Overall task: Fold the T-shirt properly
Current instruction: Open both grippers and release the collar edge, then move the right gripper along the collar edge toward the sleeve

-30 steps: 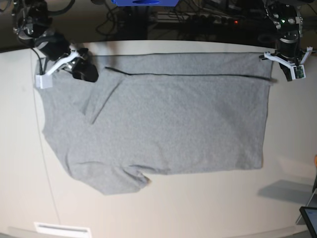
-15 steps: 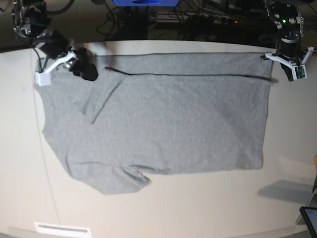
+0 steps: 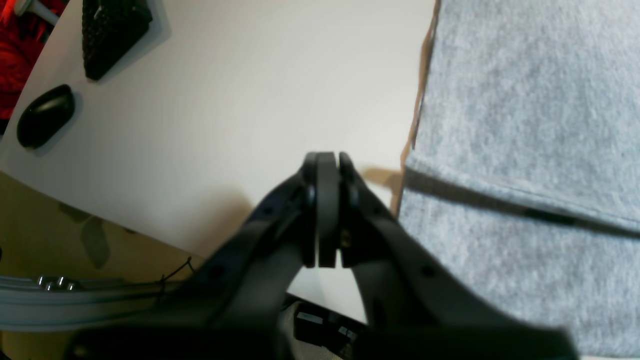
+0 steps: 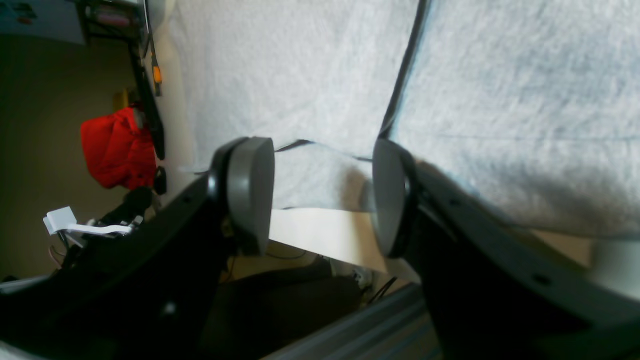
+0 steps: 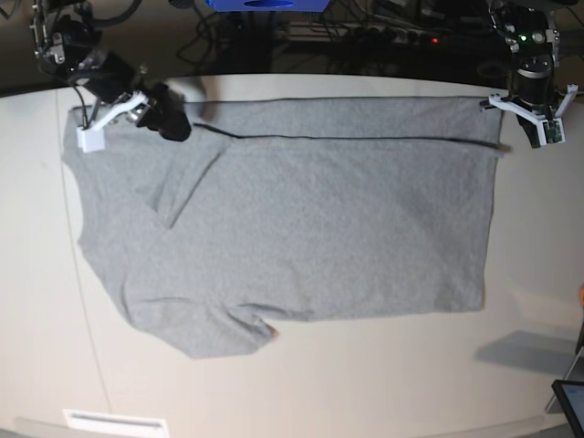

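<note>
The grey T-shirt (image 5: pixel 319 228) lies flat on the pale table (image 5: pixel 365 383), plain side up, with its far strip folded over along a dark line (image 5: pixel 365 137). My right gripper (image 5: pixel 173 123) hovers at the shirt's far left corner. In the right wrist view it (image 4: pixel 320 195) stands open, with grey cloth (image 4: pixel 320 170) and the table edge showing in the gap. My left gripper (image 5: pixel 531 128) is at the far right, shut with nothing in it. Its closed tips (image 3: pixel 327 160) sit over bare table just beside the shirt's edge (image 3: pixel 525 100).
A black mouse (image 3: pixel 45 115) and a black textured object (image 3: pixel 115 30) lie on the table beyond the left gripper. A red bundle (image 4: pixel 117 147) sits off the table. A tablet corner (image 5: pixel 570 401) shows at the front right, a white label (image 5: pixel 114 422) at the front left.
My right gripper has drifted toward the far edge and slightly right, staying open. The left gripper and the shirt have not moved.
</note>
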`<state>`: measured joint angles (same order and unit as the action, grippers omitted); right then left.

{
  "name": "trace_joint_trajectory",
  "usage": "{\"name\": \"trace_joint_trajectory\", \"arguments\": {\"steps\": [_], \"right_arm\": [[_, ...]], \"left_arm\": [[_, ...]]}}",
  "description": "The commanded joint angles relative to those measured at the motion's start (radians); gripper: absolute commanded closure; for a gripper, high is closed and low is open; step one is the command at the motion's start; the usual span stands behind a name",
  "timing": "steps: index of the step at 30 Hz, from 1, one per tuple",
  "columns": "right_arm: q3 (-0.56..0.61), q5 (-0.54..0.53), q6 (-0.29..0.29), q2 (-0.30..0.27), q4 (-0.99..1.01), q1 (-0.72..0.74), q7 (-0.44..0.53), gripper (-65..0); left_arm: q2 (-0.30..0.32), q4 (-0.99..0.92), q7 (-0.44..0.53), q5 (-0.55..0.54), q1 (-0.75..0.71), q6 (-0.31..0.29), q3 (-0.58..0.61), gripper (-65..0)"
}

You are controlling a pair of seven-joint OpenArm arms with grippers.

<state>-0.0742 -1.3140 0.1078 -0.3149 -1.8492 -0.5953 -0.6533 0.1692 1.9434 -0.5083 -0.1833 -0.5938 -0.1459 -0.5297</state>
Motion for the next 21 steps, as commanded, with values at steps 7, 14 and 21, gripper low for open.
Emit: {"name": "trace_joint_trajectory", "arguments": {"steps": [7, 14, 21], "right_arm": [[-0.002, -0.022, 0.016, -0.008, 0.033, 0.016, 0.011, -30.5], [0.0, -0.022, 0.016, 0.01, 0.041, 0.042, 0.003, -30.5], [-0.008, -0.019, 0.016, 0.096, 0.101, 0.108, -0.141, -30.5]], "left_arm": [[0.011, 0.015, 0.024, 0.006, -0.007, 0.007, -0.01, 0.0], [0.011, 0.015, 0.024, 0.006, -0.007, 0.007, -0.01, 0.0], [0.013, 0.014, 0.024, 0.006, -0.007, 0.007, -0.01, 0.0]]}}
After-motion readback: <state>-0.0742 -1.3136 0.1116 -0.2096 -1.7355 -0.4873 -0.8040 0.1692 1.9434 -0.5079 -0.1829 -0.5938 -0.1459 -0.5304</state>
